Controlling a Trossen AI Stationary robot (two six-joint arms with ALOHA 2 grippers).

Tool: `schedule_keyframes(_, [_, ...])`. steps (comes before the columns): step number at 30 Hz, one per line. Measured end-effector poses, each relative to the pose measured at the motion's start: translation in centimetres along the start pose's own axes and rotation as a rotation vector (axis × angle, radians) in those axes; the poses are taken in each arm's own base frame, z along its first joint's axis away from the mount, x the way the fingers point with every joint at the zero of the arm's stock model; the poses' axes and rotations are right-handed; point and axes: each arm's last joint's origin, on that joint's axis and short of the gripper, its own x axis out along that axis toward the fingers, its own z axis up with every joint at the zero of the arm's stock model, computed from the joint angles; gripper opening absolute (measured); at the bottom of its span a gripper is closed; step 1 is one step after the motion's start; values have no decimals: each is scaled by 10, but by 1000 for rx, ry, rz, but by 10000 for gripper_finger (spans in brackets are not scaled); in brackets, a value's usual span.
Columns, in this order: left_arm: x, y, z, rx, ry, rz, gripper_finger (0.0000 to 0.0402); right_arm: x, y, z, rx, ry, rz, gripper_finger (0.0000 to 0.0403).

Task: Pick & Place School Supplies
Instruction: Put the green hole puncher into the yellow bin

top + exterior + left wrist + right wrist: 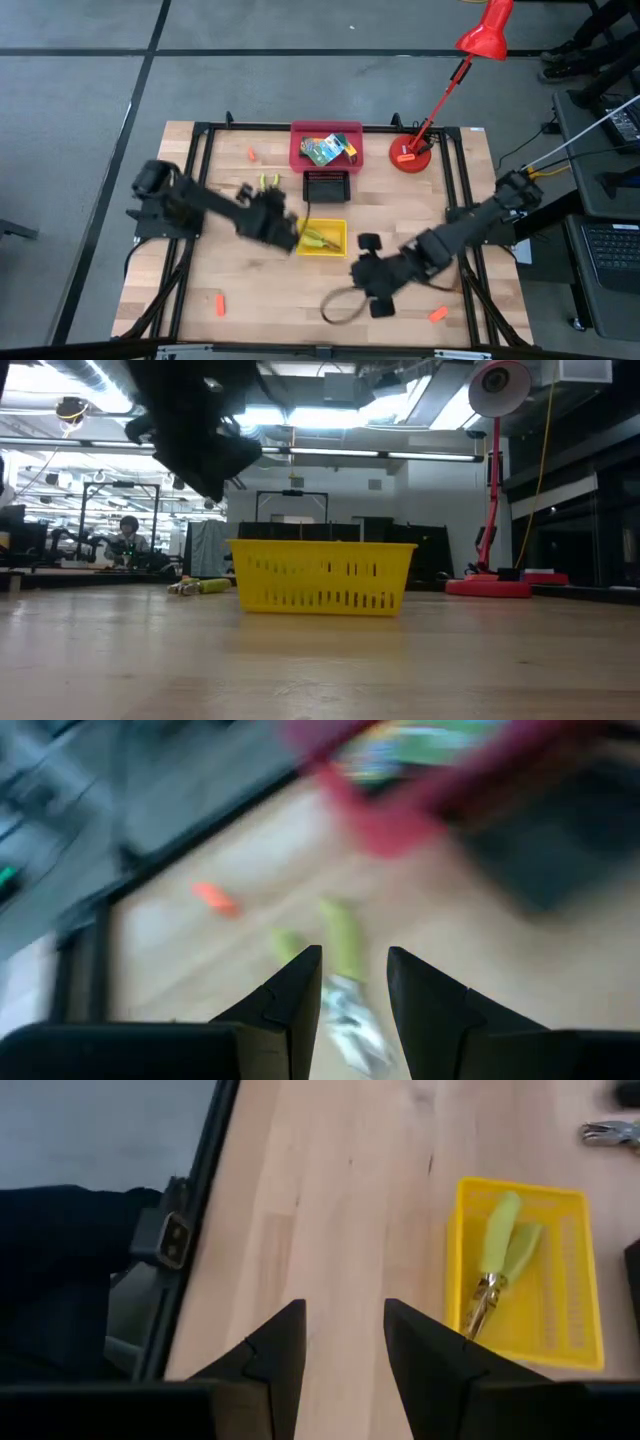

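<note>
Left arm stretched from the left edge of the surface toward its middle, wrist raised and tilted downward, left pincer (pixel 283 228) with fingers (pixel 290 1000) parted, nothing between them. Right arm angled in from the right edge, elbow bent, forearm sloping down toward the near middle, right pincer (pixel 366 275) likewise spread, fingers (pixel 275 1355) apart and bare.

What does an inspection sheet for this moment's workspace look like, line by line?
Surface: pale wooden table inside a black metal frame.
Job's things: yellow-handled pliers in the yellow plastic tray; second pair of pliers on the wood; green-and-yellow crayon boxes in the red tray; orange stubs scattered.
Clutter: empty black tray.
Hands: left hand beside the yellow tray, open; right hand open, empty.
Cables: dark loop.
Surroundings: red desk lamp; person behind.
</note>
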Motion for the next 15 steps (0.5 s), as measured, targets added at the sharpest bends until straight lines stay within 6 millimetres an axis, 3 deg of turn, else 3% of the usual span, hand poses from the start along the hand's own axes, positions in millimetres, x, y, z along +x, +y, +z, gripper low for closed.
schedule_keyframes(4, [32, 43, 42, -73, 130, 107, 114, -17, 23, -14, 1, -21, -48, 139])
schedule_keyframes(9, [62, 86, 79, -142, 302, 35, 114, -36, 38, -27, 44, -48, -78, 139])
schedule_keyframes(12, [81, 108, 90, -223, 375, -49, 114, -48, 47, -37, 74, -61, -107, 139])
schedule_keyframes(15, [100, 118, 86, -278, 437, -110, 114, -55, 55, -48, 120, -64, -143, 139])
